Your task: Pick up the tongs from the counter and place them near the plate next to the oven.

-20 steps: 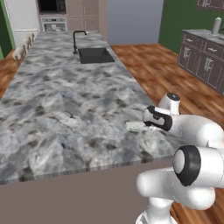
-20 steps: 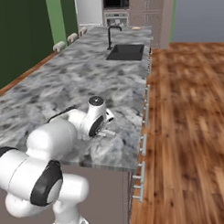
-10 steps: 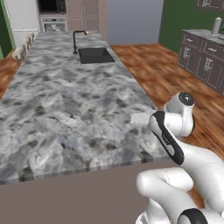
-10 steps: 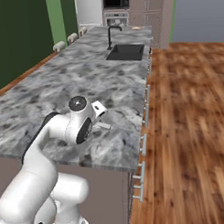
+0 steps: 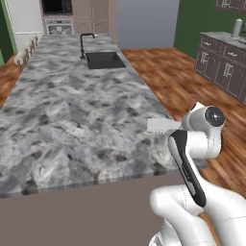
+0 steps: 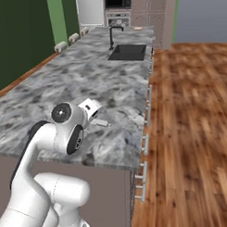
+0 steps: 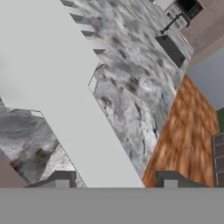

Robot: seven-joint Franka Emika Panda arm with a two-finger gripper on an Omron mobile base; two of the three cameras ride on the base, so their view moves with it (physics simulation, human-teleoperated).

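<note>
The tongs (image 7: 65,87) take up most of the hand view, a big pale slab running from about 10 o'clock down to 6 o'clock, with the ridged, comb-like teeth along the upper edge toward 12. In the left base view the tongs (image 5: 163,126) show as a pale strip sticking out toward 9 o'clock from the arm's wrist, just over the counter (image 5: 72,110) near its right edge. In the right base view a bit of the tongs (image 6: 101,122) pokes out at about 4 o'clock from the hand, low over the stone; can't tell if they're touching it or lifted.

The gripper (image 7: 116,183) has its two dark tips sitting apart at the bottom of the hand view, with the tongs' pale body running down between them. Looks clamped on the tongs, though the actual contact is hidden.

Farther out: the marbled counter runs away toward 12 o'clock, with the black sink (image 5: 103,60) and black tap (image 5: 82,44) well beyond the arm. Past the far end is the oven (image 6: 117,17), small and blurry. Wooden floor (image 6: 194,112) fills the 3 o'clock side, and dark cabinets (image 5: 223,65) stand at about 2 o'clock in the left base view.
</note>
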